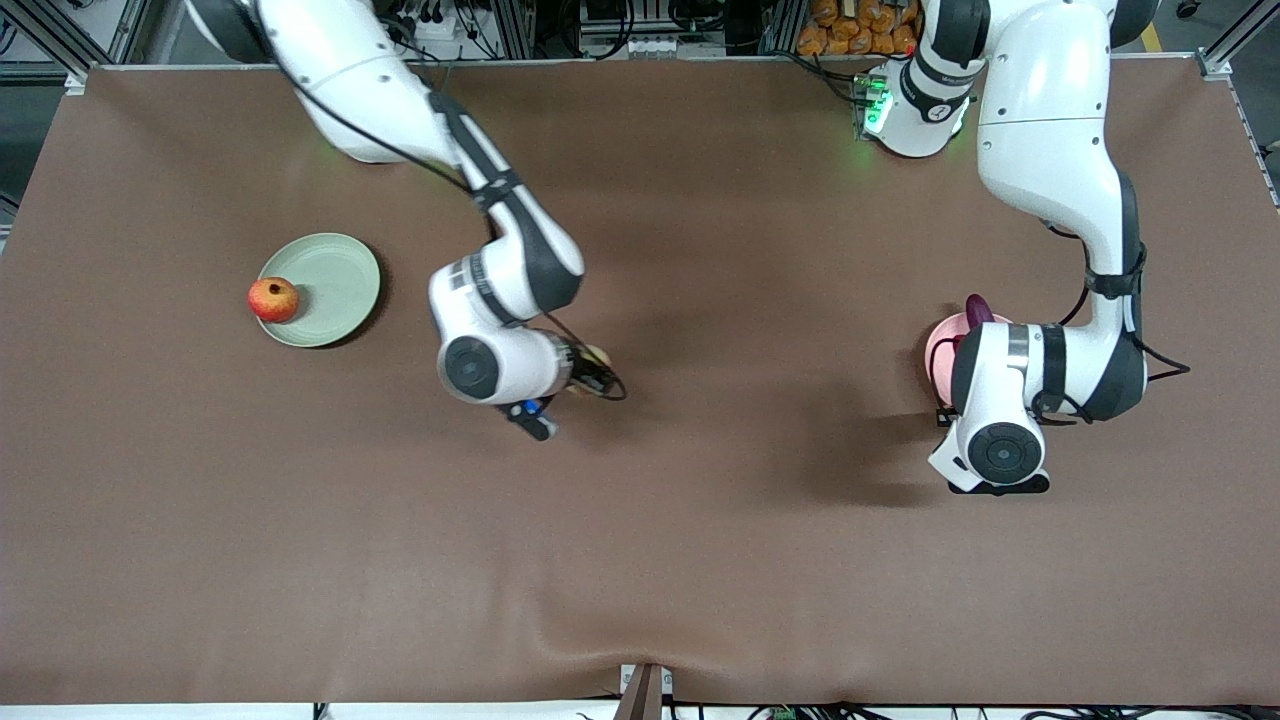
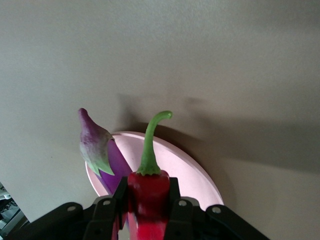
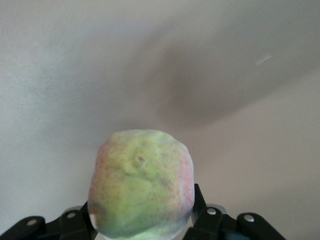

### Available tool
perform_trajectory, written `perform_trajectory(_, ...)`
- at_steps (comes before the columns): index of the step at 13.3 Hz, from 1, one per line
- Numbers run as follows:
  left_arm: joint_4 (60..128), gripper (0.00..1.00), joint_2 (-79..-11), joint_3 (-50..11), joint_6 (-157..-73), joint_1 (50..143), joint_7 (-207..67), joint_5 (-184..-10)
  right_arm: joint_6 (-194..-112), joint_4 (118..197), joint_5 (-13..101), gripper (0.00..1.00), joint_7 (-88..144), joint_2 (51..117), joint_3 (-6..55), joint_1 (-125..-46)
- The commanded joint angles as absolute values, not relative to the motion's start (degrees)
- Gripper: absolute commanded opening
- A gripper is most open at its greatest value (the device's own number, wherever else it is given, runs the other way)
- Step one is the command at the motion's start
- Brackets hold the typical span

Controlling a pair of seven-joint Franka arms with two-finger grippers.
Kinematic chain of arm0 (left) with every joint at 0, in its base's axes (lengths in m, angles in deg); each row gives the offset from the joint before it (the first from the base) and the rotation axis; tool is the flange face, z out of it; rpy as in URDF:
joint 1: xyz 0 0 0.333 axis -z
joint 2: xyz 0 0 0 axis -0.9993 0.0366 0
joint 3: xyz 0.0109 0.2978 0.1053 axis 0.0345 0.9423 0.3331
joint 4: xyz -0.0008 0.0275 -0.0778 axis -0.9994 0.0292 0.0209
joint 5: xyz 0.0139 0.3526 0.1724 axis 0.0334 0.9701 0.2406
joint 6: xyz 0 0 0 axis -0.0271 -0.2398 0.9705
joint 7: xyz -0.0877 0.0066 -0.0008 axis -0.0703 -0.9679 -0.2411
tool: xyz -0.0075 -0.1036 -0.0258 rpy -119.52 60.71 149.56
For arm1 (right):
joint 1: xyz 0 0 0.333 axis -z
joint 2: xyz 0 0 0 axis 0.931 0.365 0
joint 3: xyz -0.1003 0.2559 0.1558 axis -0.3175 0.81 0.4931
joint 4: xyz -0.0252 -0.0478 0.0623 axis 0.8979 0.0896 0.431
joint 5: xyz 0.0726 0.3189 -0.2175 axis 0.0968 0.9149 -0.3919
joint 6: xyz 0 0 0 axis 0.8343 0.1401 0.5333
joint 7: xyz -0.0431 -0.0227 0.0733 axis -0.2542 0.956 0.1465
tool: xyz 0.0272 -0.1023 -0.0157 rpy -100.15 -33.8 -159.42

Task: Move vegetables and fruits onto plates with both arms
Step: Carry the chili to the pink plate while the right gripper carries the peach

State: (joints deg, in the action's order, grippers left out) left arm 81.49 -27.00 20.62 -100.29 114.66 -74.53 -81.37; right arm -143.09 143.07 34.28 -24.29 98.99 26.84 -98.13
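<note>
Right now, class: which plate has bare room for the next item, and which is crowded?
The green plate is mostly bare; the pomegranate sits at its rim. The pink plate is crowded along one edge by the eggplant, with the left gripper holding the chili over it.

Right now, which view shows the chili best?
The left wrist view: the chili fills its middle, clamped in the left end effector over the pink plate. The front view hides it under the left arm; the right wrist view lacks it.
</note>
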Motion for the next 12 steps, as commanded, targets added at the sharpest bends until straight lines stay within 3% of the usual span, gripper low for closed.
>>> perform_trajectory(1, 84.28, 0.06, -28.26, 20.88, -101.59, 116.02, -75.55, -81.27, -132.88, 148.14, 27.66, 0.00, -8.37, 90.45, 27.50, -89.19)
perform_trajectory(3, 84.38, 0.06, -28.53, 20.88, -103.52, 116.46, -79.85, -81.18, -129.95, 156.19, 16.75, 0.00, -1.83, 83.52, 27.68, -85.23)
perform_trajectory(6, 84.55, 0.05, -29.93, 21.05, -104.05, 116.38, -80.22, -81.18, -133.27, 174.74, 10.43, 0.00, 11.86, 71.39, 27.24, -80.91)
perform_trajectory(8, 86.21, 0.04, -30.99, 21.14, -105.28, 116.38, -80.22, -80.49, -137.74, 182.66, 8.55, 0.00, 16.37, 68.81, 27.24, -76.52)
perform_trajectory(12, 94.12, 0.04, -33.98, 21.05, -112.22, 117.43, -81.88, -77.15, -154.69, 193.23, 2.93, 0.00, 18.06, 69.50, 27.15, -76.15)
